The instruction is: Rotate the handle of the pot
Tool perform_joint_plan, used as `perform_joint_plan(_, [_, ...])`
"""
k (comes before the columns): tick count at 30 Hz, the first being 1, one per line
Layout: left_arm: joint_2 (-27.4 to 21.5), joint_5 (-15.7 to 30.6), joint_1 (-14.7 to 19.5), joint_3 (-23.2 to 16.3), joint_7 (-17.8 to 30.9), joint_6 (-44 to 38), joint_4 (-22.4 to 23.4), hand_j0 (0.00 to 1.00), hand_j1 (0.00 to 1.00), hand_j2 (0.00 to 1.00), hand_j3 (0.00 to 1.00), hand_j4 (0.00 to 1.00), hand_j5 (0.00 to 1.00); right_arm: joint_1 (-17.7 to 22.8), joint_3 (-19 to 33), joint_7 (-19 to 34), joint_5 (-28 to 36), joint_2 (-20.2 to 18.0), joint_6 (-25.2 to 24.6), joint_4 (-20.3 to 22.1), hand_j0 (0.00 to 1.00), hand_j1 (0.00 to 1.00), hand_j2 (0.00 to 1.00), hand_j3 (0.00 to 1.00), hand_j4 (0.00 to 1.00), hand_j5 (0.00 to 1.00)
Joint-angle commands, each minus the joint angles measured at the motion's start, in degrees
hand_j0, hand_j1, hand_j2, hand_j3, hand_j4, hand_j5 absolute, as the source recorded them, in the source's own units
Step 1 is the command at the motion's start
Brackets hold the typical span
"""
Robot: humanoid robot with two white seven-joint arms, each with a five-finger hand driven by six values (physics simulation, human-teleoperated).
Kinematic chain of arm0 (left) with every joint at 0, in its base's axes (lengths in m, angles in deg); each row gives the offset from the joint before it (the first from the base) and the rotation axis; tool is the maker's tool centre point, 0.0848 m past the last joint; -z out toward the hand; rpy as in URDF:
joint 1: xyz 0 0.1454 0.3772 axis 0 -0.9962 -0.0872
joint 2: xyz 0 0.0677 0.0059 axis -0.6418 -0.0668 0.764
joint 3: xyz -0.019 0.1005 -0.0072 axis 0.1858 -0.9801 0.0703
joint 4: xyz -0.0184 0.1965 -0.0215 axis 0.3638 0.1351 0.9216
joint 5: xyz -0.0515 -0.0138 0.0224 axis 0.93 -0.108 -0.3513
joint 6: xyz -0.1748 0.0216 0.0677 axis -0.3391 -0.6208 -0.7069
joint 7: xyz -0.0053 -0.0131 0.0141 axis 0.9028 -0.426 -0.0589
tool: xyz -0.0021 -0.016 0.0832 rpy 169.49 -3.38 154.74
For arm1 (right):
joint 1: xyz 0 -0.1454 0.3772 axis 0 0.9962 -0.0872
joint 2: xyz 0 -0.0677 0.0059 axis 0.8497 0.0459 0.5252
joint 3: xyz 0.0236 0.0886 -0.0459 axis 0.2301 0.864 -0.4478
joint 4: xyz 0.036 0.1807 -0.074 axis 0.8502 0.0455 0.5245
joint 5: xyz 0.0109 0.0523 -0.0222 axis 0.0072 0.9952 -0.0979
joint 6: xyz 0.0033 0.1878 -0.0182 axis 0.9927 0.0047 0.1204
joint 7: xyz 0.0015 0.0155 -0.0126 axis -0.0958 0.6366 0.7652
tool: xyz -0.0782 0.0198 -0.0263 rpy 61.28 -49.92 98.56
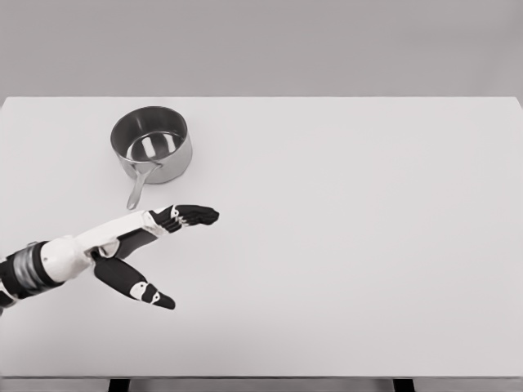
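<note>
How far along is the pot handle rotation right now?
Nothing looks done yet: the pot sits on the table with its handle pointing toward the robot, untouched. In hand: the left hand is open just below the handle tip. Left: contact and the rotation itself.

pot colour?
Shiny silver-grey metal pot, handle included; head view shows it best.

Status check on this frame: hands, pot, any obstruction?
Left hand open, fingers spread, just short of the handle, no contact. Right hand out of view. Pot upright on table, handle pointing toward the robot. Nothing between hand and handle.
</note>
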Motion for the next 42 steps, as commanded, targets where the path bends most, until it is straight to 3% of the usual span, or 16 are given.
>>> perform_joint_plan(1, [0.6,3.3,0.0,1.6,0.0,-6.5,0.0,1.00,1.00,1.00,1.00,1.00,1.00,0.0,0.0,0.1,0.0,0.0,0.0,0.0,1.00,1.00,1.00,1.00,1.00,1.00])
perform_joint_plan(5, [-1.3,5.0,0.4,2.3,0.0,-16.4,0.0,1.00,1.00,1.00,1.00,1.00,1.00,0.0,-0.1,0.0,0.0,0.0,0.0,0.0,1.00,1.00,1.00,1.00,1.00,1.00])
perform_joint_plan(9, [-4.2,5.0,0.0,1.7,0.0,-19.5,0.0,1.00,1.00,1.00,1.00,1.00,1.00,0.0,-0.1,0.0,0.0,0.0,0.0,0.0,1.00,1.00,1.00,1.00,1.00,1.00])
perform_joint_plan(19, [-8.0,4.8,1.4,2.3,0.0,-20.4,0.1,1.00,1.00,1.00,1.00,1.00,1.00,0.0,0.0,0.1,0.0,0.0,0.0,-0.1,1.00,1.00,1.00,1.00,1.00,1.00])
perform_joint_plan(42, [-8.4,4.5,0.9,4.7,0.0,-24.7,0.2,1.00,1.00,1.00,1.00,1.00,1.00,0.0,-0.1,0.1,0.0,0.0,0.0,0.0,1.00,1.00,1.00,1.00,1.00,1.00])
